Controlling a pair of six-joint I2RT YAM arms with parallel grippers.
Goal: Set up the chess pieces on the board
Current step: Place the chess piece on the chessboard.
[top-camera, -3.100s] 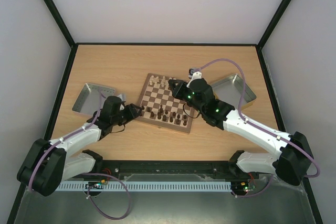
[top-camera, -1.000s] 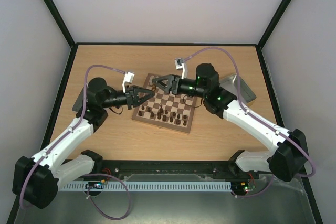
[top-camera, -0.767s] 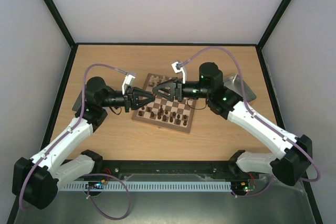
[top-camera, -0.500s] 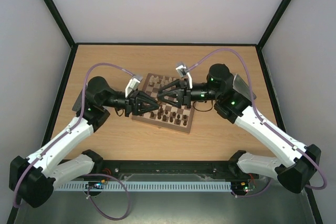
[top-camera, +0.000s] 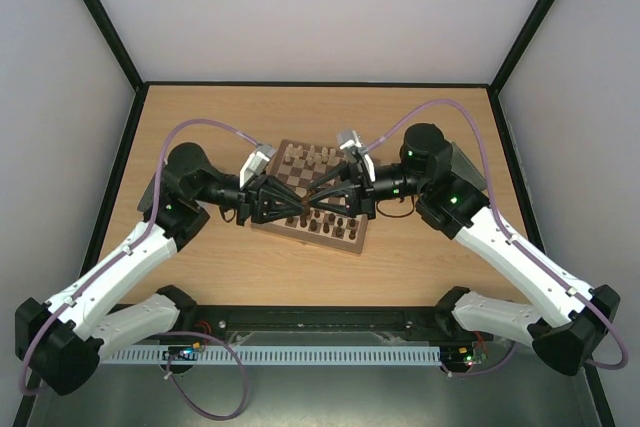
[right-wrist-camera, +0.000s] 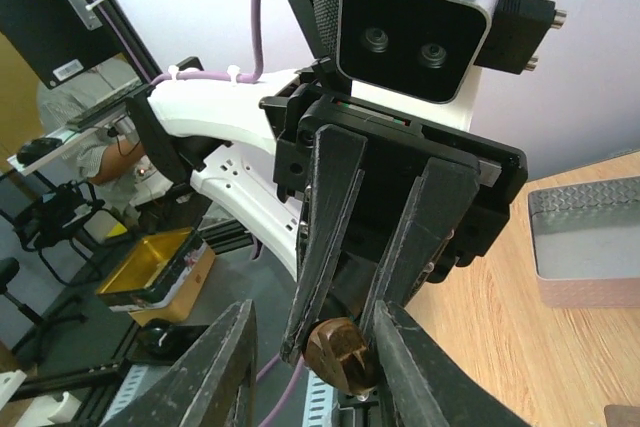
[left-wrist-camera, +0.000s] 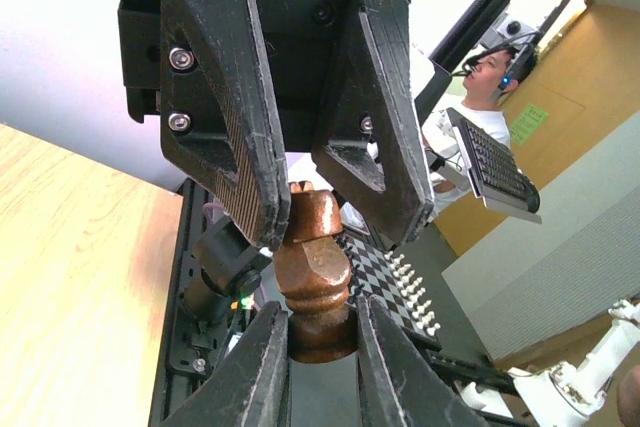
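Both grippers meet tip to tip above the board (top-camera: pixel 300 235). My left gripper (left-wrist-camera: pixel 322 322) is shut on the base of a dark brown chess piece (left-wrist-camera: pixel 312 267), which it holds pointing at the other arm. My right gripper (right-wrist-camera: pixel 315 309) stands open around the rounded head of that piece (right-wrist-camera: pixel 345 355). One of its fingers (right-wrist-camera: pixel 415 367) is close beside the head, while the other finger (right-wrist-camera: pixel 215 377) stands off with a gap. In the top view the piece is hidden among the crossed fingers (top-camera: pixel 308 204). Cream pieces (top-camera: pixel 310 155) line the board's far edge and dark ones (top-camera: pixel 330 222) the near rows.
A grey metal tray (top-camera: pixel 470 172) lies right of the board, partly under the right arm, and shows in the right wrist view (right-wrist-camera: pixel 590 237). Another tray (top-camera: pixel 150 192) peeks out beneath the left arm. Black frame bars edge the table.
Both arms swung in over the board until their fingertips met. My right gripper's jaws have narrowed around the head of the piece held by the left.
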